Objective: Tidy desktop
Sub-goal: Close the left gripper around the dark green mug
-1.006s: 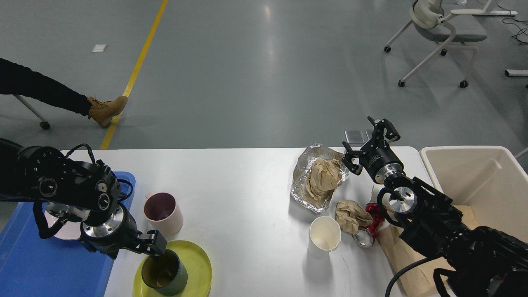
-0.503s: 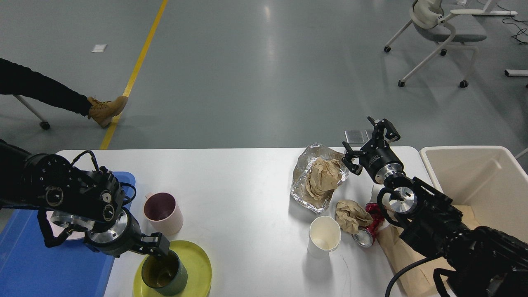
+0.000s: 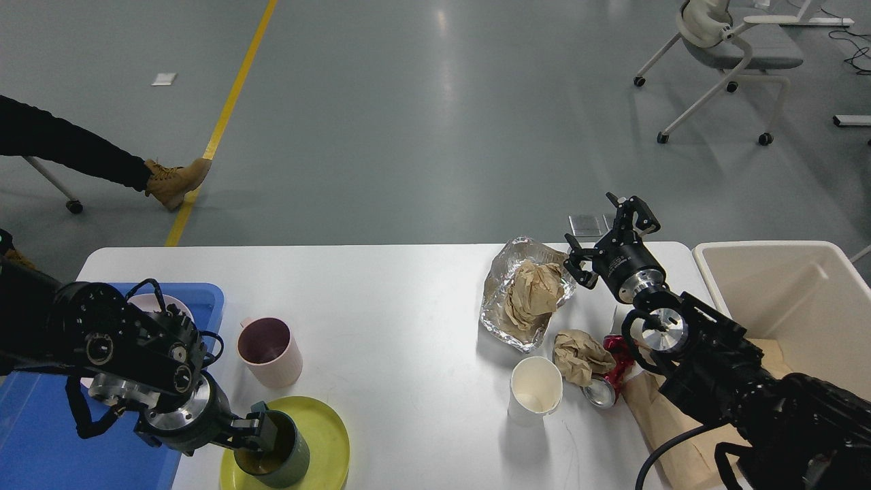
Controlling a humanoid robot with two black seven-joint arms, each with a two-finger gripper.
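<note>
Starting at the left, we see our left gripper (image 3: 262,427) wide open over a dark green mug (image 3: 273,450) that stands on a yellow-green plate (image 3: 325,435), one finger inside the mug. Our own arm hides much of the blue tray (image 3: 41,435) behind it; a pink mug (image 3: 269,351) stands just beyond the plate. All sits on the white desktop (image 3: 388,320). Rightward lie crumpled foil (image 3: 500,299) holding brown paper (image 3: 534,289), a white paper cup (image 3: 535,394), another brown paper wad (image 3: 578,355) and a crushed red can (image 3: 607,381). Our right gripper (image 3: 607,231) hovers spread and empty beside the foil. A cream bin (image 3: 793,299) stands farthest right. No writing is readable.
</note>
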